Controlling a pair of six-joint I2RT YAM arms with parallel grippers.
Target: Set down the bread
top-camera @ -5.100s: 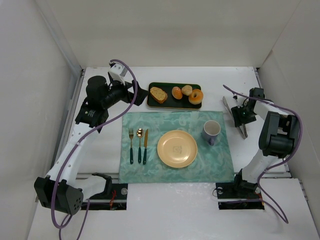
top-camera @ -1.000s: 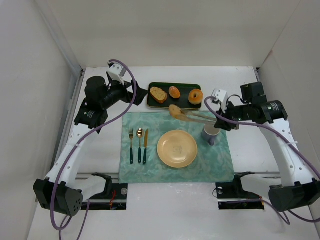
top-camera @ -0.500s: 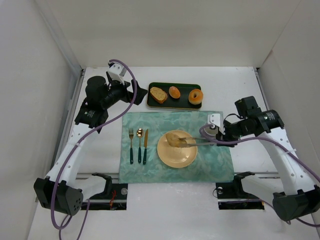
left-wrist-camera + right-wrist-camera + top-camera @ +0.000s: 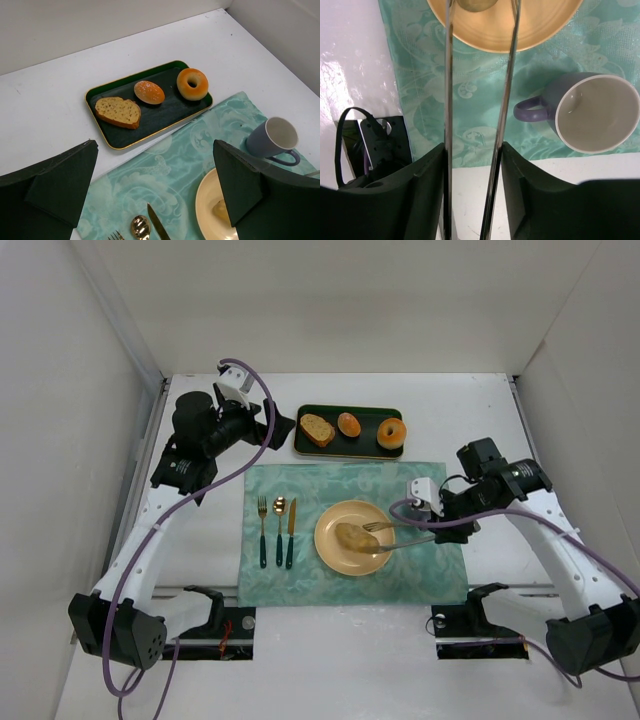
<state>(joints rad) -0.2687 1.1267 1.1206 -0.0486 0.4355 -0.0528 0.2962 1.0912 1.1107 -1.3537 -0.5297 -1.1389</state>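
Note:
The bread point(image 4: 352, 536), a small pale tan oval bun, lies on the yellow plate point(image 4: 330, 550) on the teal placemat. It sits between the tips of metal tongs point(image 4: 395, 533). My right gripper point(image 4: 437, 523) is shut on the tongs' handles, to the right of the plate. In the right wrist view the bread point(image 4: 475, 4) shows at the top edge between the two tong arms point(image 4: 447, 100), above my right gripper point(image 4: 472, 150). My left gripper point(image 4: 280, 427) is open and empty, high over the table behind the mat's left end. In its wrist view point(image 4: 155, 200) a bit of the bread point(image 4: 220, 210) shows.
A dark green tray point(image 4: 365, 445) at the back holds a cut slice point(image 4: 317, 428), an orange-brown roll point(image 4: 349, 424) and a doughnut point(image 4: 391, 432). A purple mug point(image 4: 597, 112) stands right of the plate. Fork, spoon and knife point(image 4: 277, 530) lie left of it.
My right gripper carried the bread in the tongs from the tray to the plate and lowered it onto the plate. The left arm has not moved.

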